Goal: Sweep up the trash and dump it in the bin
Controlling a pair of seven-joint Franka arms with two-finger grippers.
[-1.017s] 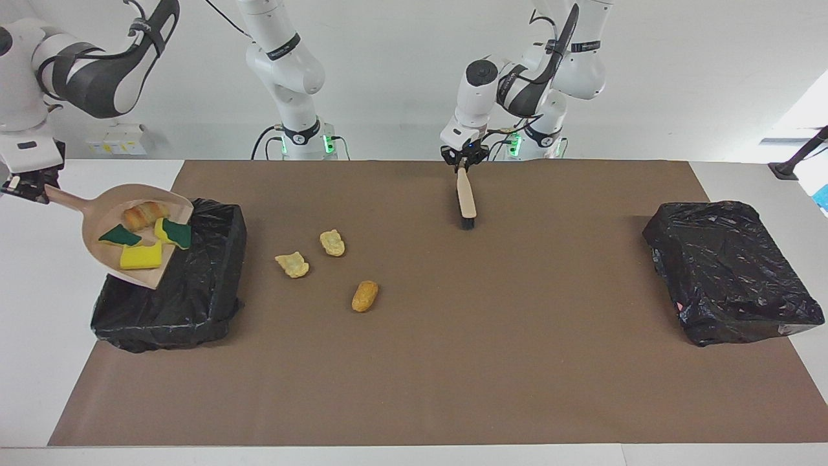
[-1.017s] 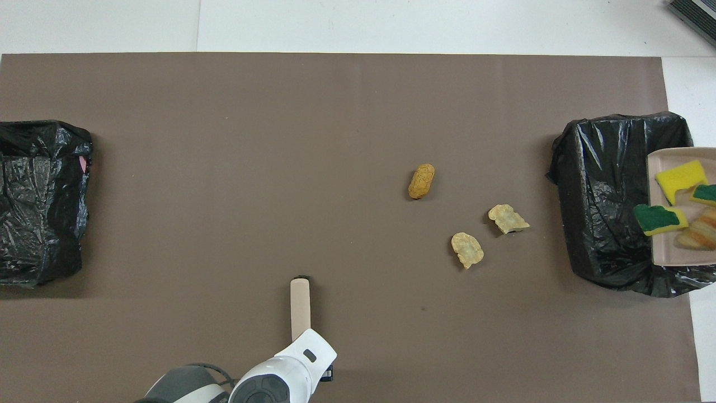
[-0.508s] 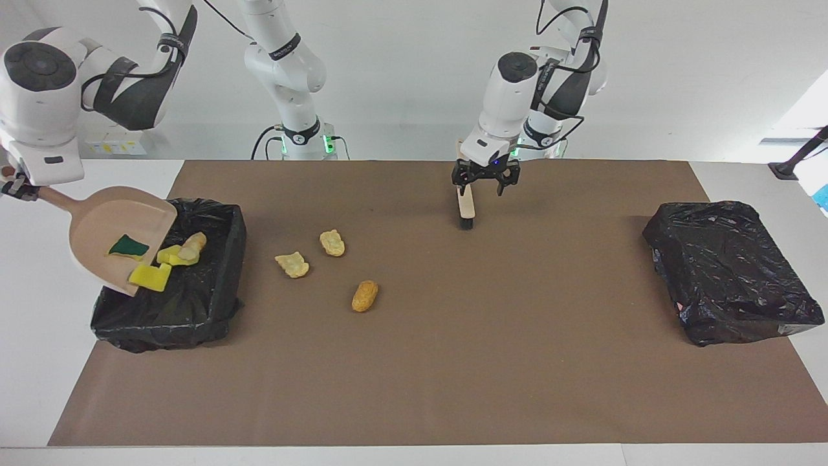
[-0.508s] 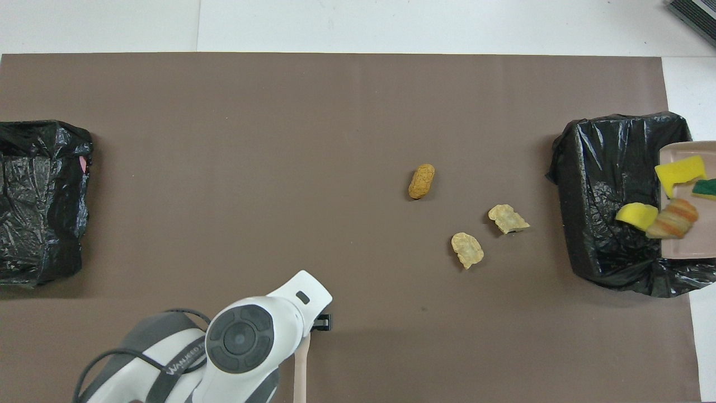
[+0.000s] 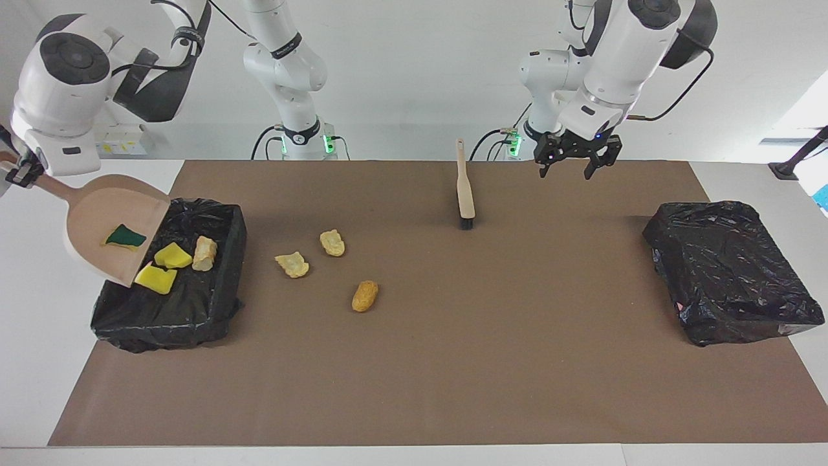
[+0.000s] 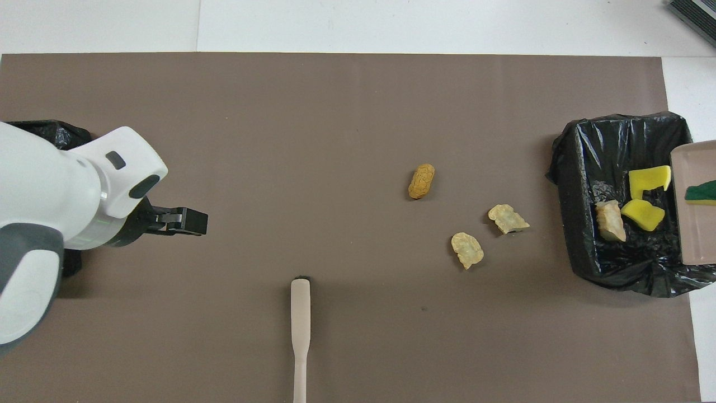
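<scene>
My right gripper (image 5: 19,171) is shut on the handle of the beige dustpan (image 5: 97,213), tilted over the black-lined bin (image 5: 194,304) at the right arm's end. One green-sided sponge (image 5: 125,236) is still in the pan (image 6: 693,235). Two yellow sponge chunks (image 5: 173,255) (image 5: 155,279) and a bread lump (image 5: 205,252) lie in the bin (image 6: 576,184). A peanut and two chips lie on the mat beside the bin. My left gripper (image 5: 569,169) is open and empty, raised over the mat. The brush (image 5: 464,194) lies on the mat, free.
A second black-lined bin (image 5: 731,272) stands at the left arm's end of the brown mat. The brush (image 6: 300,313) lies in the middle, near the robots, handle toward them. My left gripper (image 6: 187,220) is between the brush and that bin.
The left gripper let go of the brush, rose and moved toward the left arm's end. The pan tilted further; two sponges and a bread lump slid into the bin.
</scene>
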